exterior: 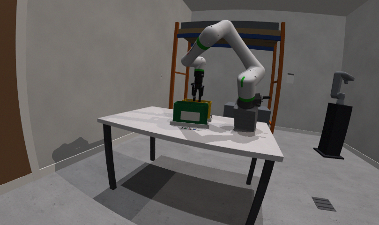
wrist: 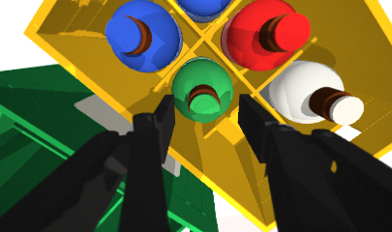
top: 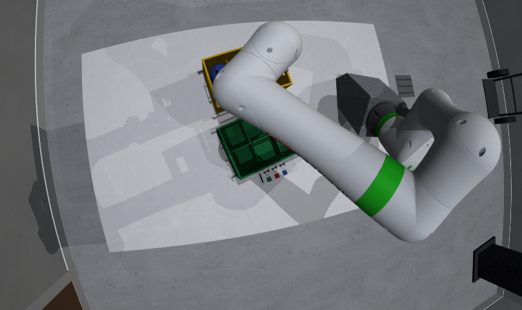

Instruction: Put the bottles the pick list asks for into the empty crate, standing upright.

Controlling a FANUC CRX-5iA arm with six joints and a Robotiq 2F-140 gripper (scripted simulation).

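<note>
Surface (top: 148, 215) (exterior: 146, 128): pale top, dark legs, broad shadows across it. Green crate (top: 238, 175) (exterior: 190, 103) and yellow crate (top: 204, 74) (exterior: 209, 108) sit upright on it, near each other. Pick list (top: 273, 175) (exterior: 189, 128) lies flat beside the green crate, green, red and blue squares showing. Grey pedestal (top: 353, 101) (exterior: 244, 119) stands on the surface too, well apart from the crates, under the arm base.
</note>
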